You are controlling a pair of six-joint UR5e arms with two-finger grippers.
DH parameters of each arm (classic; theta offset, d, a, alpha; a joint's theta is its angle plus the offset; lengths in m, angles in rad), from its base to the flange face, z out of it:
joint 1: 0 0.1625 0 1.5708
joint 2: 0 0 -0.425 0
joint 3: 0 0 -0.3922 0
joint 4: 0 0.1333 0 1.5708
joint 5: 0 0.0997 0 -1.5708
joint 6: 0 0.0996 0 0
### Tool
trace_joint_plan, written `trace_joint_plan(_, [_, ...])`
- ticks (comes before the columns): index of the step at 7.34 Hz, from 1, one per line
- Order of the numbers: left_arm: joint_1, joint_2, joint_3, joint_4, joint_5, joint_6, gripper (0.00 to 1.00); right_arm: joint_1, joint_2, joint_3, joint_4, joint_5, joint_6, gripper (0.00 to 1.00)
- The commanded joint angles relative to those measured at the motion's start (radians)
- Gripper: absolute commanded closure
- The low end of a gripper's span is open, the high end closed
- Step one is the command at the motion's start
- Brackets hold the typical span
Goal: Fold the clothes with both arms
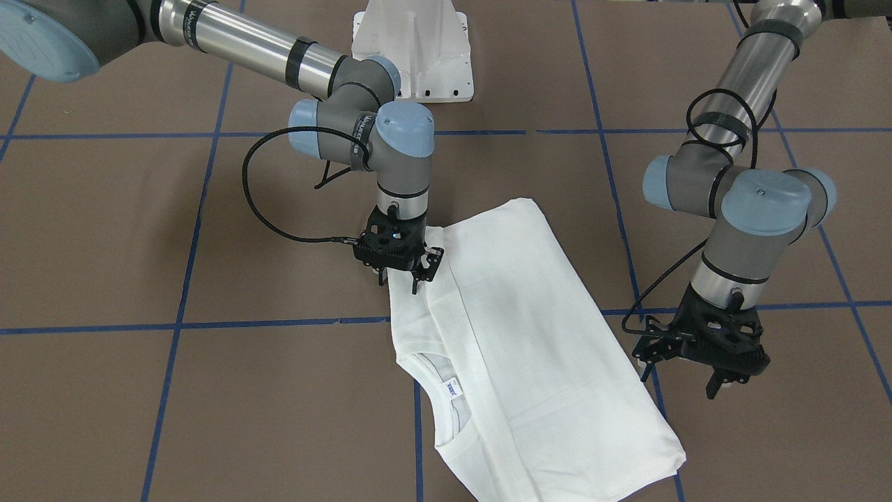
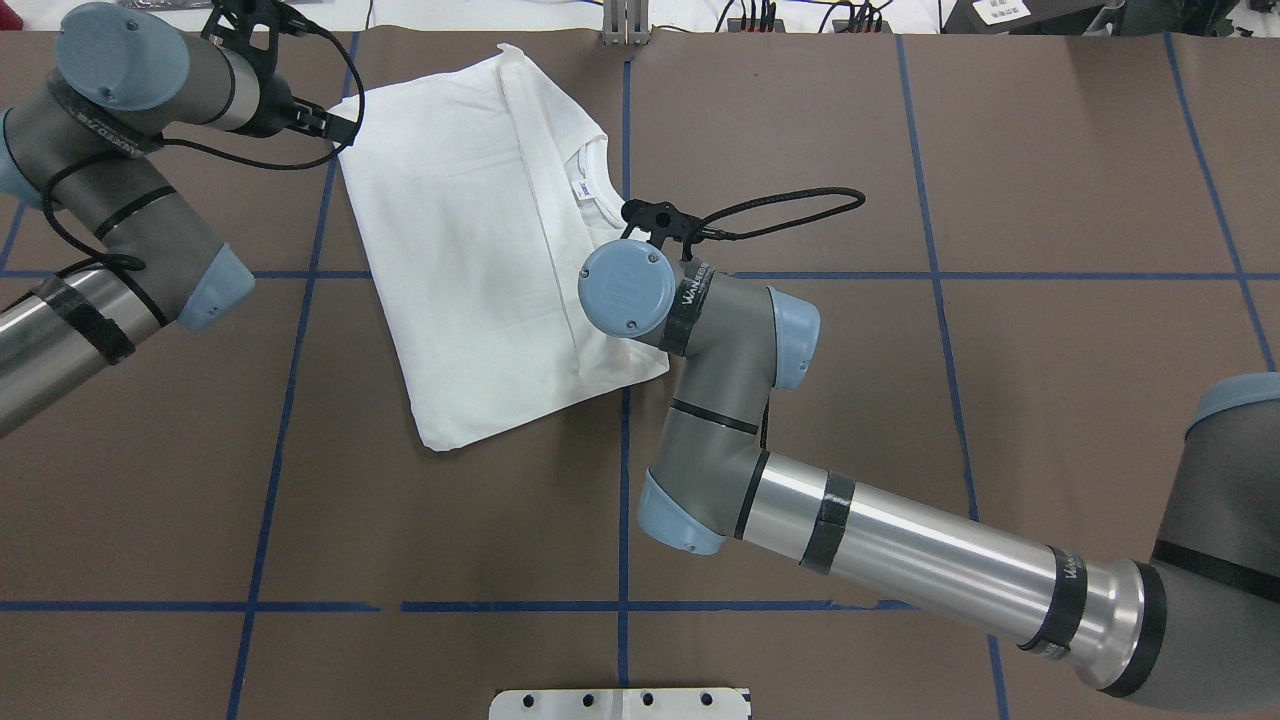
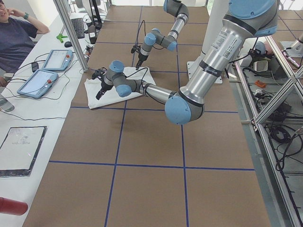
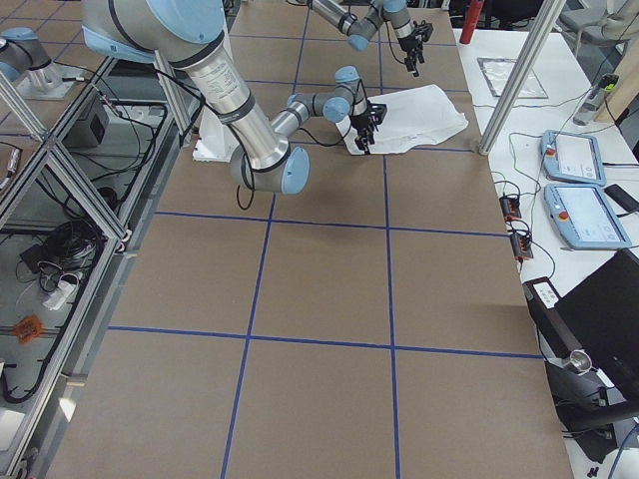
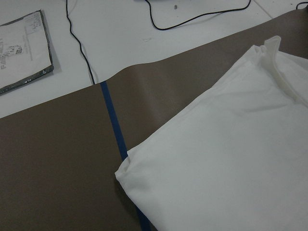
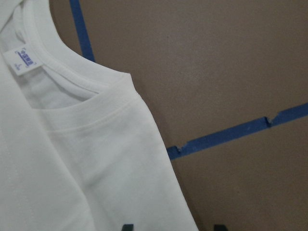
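The clothes are one white T-shirt (image 1: 529, 328), folded into a long rectangle and lying flat on the brown table. Its collar and small neck label (image 1: 451, 387) face up along one long edge; no print shows. My right gripper (image 1: 399, 281) is closing at the shirt's long edge, a short way from the collar. In the right wrist view one fingertip (image 6: 126, 227) is over the cloth and the other over bare table. My left gripper (image 1: 679, 380) stands open beside the opposite long edge, holding nothing. The left wrist view shows a shirt corner (image 5: 126, 168) on a blue tape line.
The white pedestal base (image 1: 411, 49) stands at the robot's side of the table. Blue tape lines (image 1: 209, 324) grid the brown surface. Beyond the shirt is a white side table with tablets (image 3: 47, 71), cables and a metal post (image 3: 71, 33); a person sits there.
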Motion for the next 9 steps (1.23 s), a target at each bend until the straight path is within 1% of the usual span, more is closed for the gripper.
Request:
trace_joint_plan(1, [0.000, 0.002, 0.000, 0.001, 0.000, 0.000, 0.00, -0.005, -0.005, 0.000, 0.000, -0.010, -0.007, 0.54])
trace_joint_plan(2, [-0.002, 0.002, 0.000, 0.000, 0.000, 0.000, 0.00, -0.008, -0.005, 0.000, 0.000, -0.010, -0.007, 0.61])
trace_joint_plan(3, [0.000, 0.002, 0.000, 0.000, 0.000, 0.000, 0.00, -0.008, -0.005, 0.000, 0.000, -0.010, -0.007, 0.77])
trace_joint_plan(4, [-0.002, 0.002, 0.000, 0.000, 0.000, 0.000, 0.00, -0.008, -0.003, 0.000, 0.000, -0.010, -0.005, 1.00])
trace_joint_plan(6, [0.000, 0.008, -0.002, 0.000, 0.000, 0.000, 0.00, -0.006, 0.002, 0.015, -0.004, -0.007, -0.011, 1.00])
trace_joint_plan(7, [0.000, 0.008, -0.006, 0.000, 0.000, 0.000, 0.00, -0.003, -0.008, 0.046, -0.012, -0.004, -0.013, 1.00])
trace_joint_plan(8, [0.000, 0.009, -0.006, 0.000, 0.000, 0.000, 0.00, -0.003, -0.052, 0.140, -0.064, 0.002, -0.014, 1.00])
trace_joint_plan(9, [0.000, 0.012, -0.008, -0.002, 0.000, 0.000, 0.00, -0.003, -0.136, 0.285, -0.131, 0.005, -0.049, 1.00])
